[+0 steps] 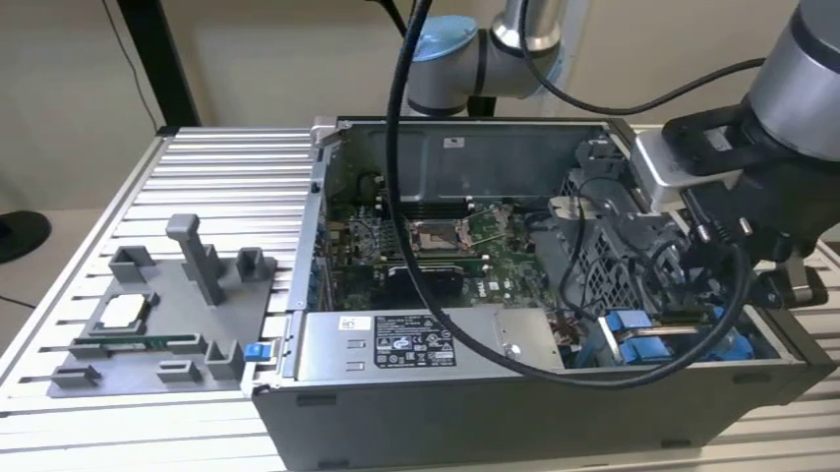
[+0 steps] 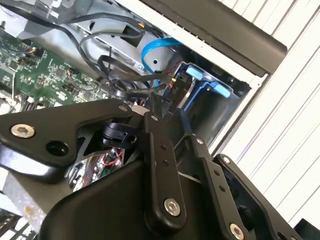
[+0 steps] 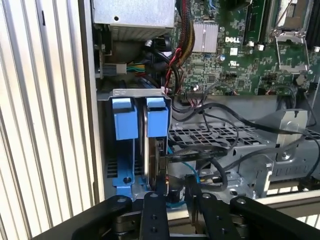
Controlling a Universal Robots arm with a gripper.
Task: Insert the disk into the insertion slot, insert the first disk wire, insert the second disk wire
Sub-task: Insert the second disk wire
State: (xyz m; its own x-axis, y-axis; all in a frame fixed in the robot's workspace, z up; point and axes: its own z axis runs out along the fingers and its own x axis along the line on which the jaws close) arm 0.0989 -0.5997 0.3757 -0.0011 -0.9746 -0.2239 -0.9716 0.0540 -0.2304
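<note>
The disk [image 3: 151, 167] stands edge-on inside the insertion slot [image 3: 123, 176], between the slot's blue rails and behind two blue tabs [image 3: 156, 116]. My gripper [image 3: 175, 196] is at the disk's near end, its two fingers [image 3: 152, 200] close on either side of a dark wire connector [image 3: 175, 191]. A blue wire [image 3: 195, 173] and black wires [image 3: 210, 151] run past that end. In the second wrist view my gripper [image 2: 159, 107] reaches to a plug with coloured wires [image 2: 171, 84] beside the blue tabs [image 2: 196, 73]. In the exterior view the gripper [image 1: 702, 313] is above and behind the slot [image 1: 646, 339].
The grey power-supply box [image 1: 393, 344] lies beside the slot. The green motherboard [image 1: 434, 246] fills the case's middle. A perforated metal cage [image 3: 200, 136] and loose cables crowd the bay. On the ribbed table [image 1: 210, 157], a grey parts fixture [image 1: 157, 315] sits at the exterior view's left.
</note>
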